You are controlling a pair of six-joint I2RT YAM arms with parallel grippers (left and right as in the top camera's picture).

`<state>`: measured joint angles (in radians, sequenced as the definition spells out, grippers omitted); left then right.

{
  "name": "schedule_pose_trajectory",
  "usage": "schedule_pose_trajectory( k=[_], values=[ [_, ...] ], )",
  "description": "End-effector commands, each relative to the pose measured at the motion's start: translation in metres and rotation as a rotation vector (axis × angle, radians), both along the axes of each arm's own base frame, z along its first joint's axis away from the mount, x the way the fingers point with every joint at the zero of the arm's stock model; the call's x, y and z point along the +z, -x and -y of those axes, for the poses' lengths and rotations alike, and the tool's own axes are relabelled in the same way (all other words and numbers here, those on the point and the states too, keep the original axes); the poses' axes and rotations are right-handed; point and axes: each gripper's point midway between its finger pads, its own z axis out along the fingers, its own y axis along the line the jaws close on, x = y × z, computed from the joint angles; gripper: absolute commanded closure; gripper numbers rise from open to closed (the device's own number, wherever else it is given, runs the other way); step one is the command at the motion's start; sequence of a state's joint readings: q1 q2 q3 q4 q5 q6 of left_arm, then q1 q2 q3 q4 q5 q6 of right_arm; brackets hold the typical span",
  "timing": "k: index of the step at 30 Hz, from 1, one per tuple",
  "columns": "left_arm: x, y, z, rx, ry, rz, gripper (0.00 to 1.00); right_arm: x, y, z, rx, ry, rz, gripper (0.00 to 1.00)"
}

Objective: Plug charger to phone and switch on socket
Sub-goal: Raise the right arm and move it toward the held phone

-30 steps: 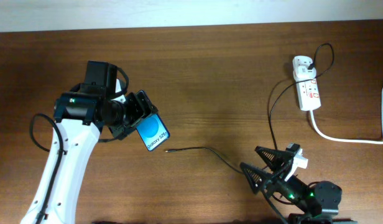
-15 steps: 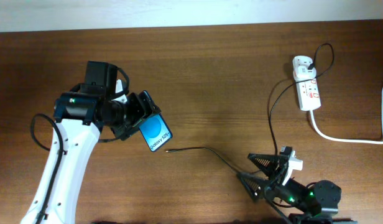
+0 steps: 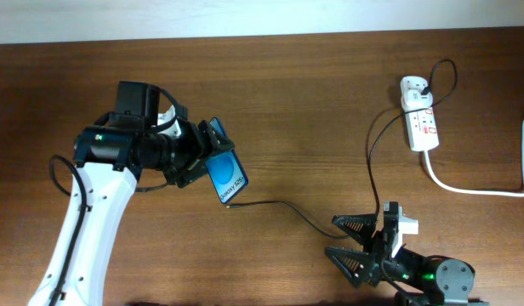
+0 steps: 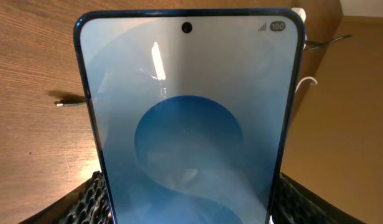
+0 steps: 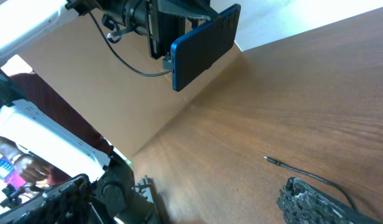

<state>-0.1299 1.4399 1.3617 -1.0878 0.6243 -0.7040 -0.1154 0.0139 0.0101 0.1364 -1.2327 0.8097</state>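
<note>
Over table (image 3: 313,102), left jaws hold phone (image 3: 224,171); long axis toward charger tip (image 3: 230,205).

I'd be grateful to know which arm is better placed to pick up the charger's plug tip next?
Right. The left gripper is shut on the raised phone, while the right gripper is open and empty, close to the charger cable on its side.

A brown wooden table (image 3: 296,102) fills the view, with a pale strip (image 3: 245,17) along its far edge.
</note>
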Motion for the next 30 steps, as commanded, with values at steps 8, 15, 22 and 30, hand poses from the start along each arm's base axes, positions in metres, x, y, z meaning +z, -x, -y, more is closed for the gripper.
schedule_pose_trajectory(
  k=[8,15,22,30],
  values=[
    [0.028,-0.016,0.006,-0.028,0.038,0.153,0.57,-0.01,-0.038,0.02,-0.204,-0.048,-0.126,0.02],
    [0.025,-0.021,0.0,-0.004,-0.006,0.168,0.57,0.013,-0.074,0.028,-0.25,0.024,-0.172,0.02],
    [0.028,-0.027,-0.001,0.0,-0.008,0.198,0.56,0.038,-0.124,0.029,-0.189,0.086,-0.204,0.02],
    [0.027,-0.028,-0.002,0.005,-0.018,0.199,0.55,0.018,-0.166,0.05,-0.416,0.429,-0.282,0.02]
  ],
)
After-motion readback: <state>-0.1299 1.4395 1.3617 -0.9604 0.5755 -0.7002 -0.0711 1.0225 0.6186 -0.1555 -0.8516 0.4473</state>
